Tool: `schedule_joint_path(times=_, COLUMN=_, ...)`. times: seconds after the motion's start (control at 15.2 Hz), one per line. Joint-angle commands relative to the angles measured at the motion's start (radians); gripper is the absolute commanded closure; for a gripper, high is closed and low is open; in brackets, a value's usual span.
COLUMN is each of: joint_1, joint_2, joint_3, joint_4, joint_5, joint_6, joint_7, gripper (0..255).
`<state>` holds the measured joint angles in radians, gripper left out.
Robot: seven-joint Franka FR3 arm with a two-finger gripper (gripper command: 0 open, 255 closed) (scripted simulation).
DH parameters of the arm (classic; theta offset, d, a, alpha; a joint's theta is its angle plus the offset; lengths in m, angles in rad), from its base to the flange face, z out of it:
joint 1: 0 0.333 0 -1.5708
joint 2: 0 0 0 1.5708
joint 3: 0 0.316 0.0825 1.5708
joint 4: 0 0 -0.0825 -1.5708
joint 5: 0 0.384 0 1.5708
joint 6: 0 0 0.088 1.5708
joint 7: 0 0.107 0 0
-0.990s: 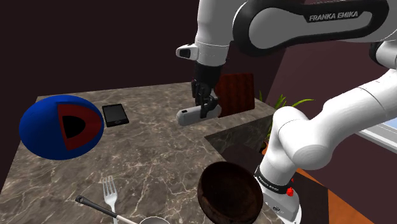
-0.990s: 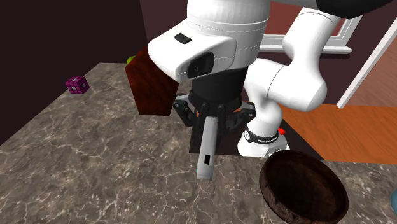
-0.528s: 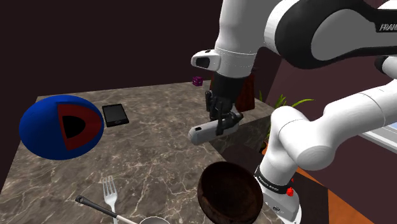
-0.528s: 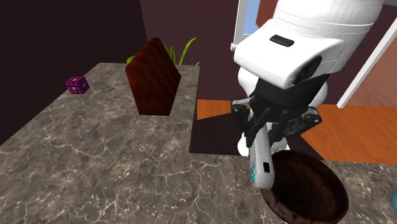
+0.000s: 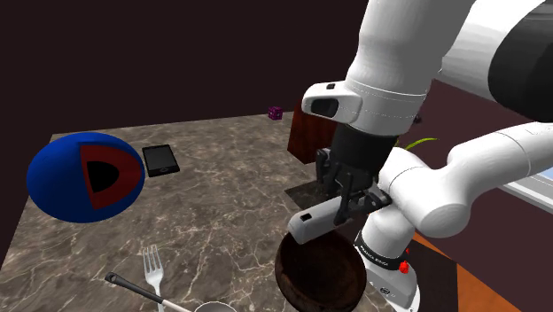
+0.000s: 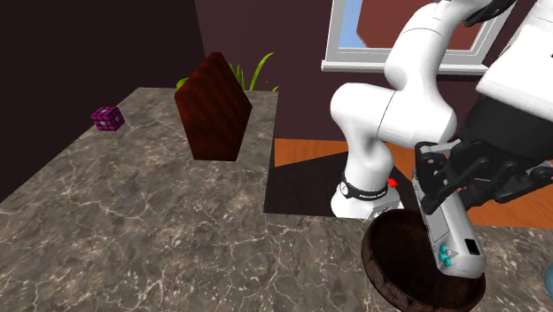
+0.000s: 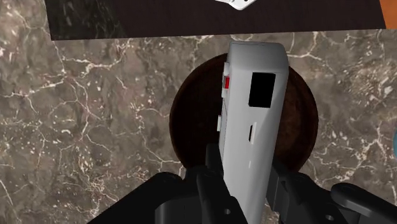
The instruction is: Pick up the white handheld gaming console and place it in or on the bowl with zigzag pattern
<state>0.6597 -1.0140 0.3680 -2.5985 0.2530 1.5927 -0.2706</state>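
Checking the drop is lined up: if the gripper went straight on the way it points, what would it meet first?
The dark brown bowl. The gripper, shut on the white console, points down into it, so the console's far end would probably touch the bowl's inside first.

Marble counter (image 6: 133, 222), orange floor (image 6: 299, 152), window (image 6: 347, 22), maroon walls (image 6: 266, 35)

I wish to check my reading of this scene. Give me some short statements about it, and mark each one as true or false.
1. The tool clasps the white handheld console. True.
2. The console lies inside the dark brown bowl. False: it hangs over the bowl, in the tool.
3. A fork lies on the marble table. True.
4. The purple cube sits in the bowl. False: it sits on the table, far from it.
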Motion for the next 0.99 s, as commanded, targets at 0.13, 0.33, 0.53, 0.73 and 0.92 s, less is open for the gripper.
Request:
schedule_joint_path(times=0.13, joint_1=0.023, joint_2=-0.022, joint_3=0.037, joint_4=-0.04, joint_5=0.036, joint_6=0.02, joint_7=0.029, gripper=255)
schedule_joint_path(times=0.33, joint_1=0.029, joint_2=-0.027, joint_3=0.05, joint_4=-0.081, joint_5=0.049, joint_6=0.056, joint_7=0.029, gripper=255)
schedule_joint_path(times=0.53, joint_1=0.036, joint_2=-0.029, joint_3=0.064, joint_4=-0.121, joint_5=0.063, joint_6=0.093, joint_7=0.03, gripper=255)
schedule_joint_path(times=0.73, joint_1=0.043, joint_2=-0.029, joint_3=0.079, joint_4=-0.159, joint_5=0.078, joint_6=0.131, joint_7=0.03, gripper=255)
schedule_joint_path(times=0.92, joint_1=0.05, joint_2=-0.026, joint_3=0.094, joint_4=-0.194, joint_5=0.093, joint_6=0.169, joint_7=0.03, gripper=255)
